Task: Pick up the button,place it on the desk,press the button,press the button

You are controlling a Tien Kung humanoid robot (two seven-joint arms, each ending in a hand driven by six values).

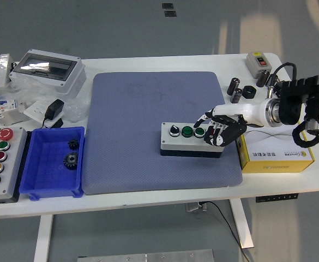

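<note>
In the head view, the grey button box (192,140) lies flat on the blue-grey mat (159,131), toward the mat's right side, with a black knob and green buttons showing on its top. The right hand (220,126) reaches in from the right and hangs over the box's right end, fingers curled downward onto its top, gripping nothing. A yellow-and-white carton (276,158) sits just beside the mat's right edge. A blue bin (53,188) holding gears stands left of the mat.
</note>
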